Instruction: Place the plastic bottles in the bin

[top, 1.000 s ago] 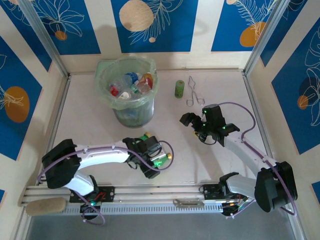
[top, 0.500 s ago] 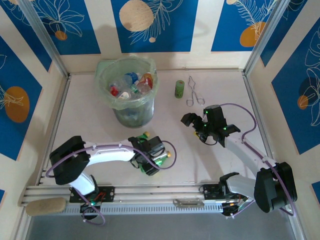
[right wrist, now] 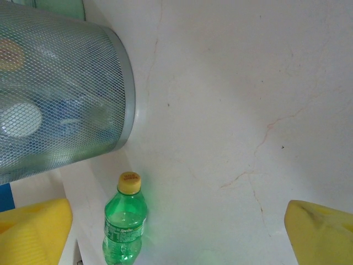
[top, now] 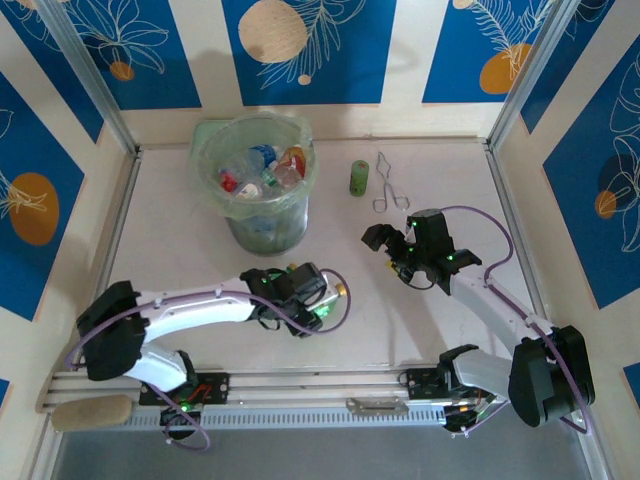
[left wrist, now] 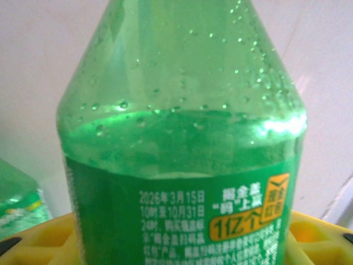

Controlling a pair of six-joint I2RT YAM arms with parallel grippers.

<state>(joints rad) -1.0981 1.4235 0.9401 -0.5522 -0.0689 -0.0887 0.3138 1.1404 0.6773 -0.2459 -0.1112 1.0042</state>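
**A:** The green bottle (left wrist: pixel 182 138), what does it look like?

**B:** Translucent green plastic, with fine droplets speckling the tapered shoulder. Below that is a darker green label with white printed text and a small orange patch at its right. Seen from above (top: pixel 332 296), its yellow cap points right and away from the arms.

**A:** Position?

**B:** Near side of the bench (top: pixel 180 230), in front of the bin (top: pixel 268 232) and apart from it. The left hand (top: pixel 314 303) is closed around its body. Yellow pads (left wrist: pixel 44 237) show on both sides of the label.

**A:** Anything beside it?

**B:** A second green bottle (left wrist: pixel 16 199), just beside it at the left edge of the wrist view. The right wrist view has a yellow-capped green bottle (right wrist: pixel 126 221) on the bench near the bin's grey mesh wall (right wrist: pixel 60 83). Which of the two it is, cannot tell.

**A:** Bin contents?

**B:** A pale green liner with several bottles (top: pixel 262 170) inside: clear ones, blue caps, one red-labelled.

**A:** Other arm?

**B:** The right hand (top: pixel 390 255) hangs over the bench right of centre, jaws spread wide, gripping nothing. Beyond it are an olive cylinder (top: pixel 358 178) and wire tongs (top: pixel 388 185), near each other.
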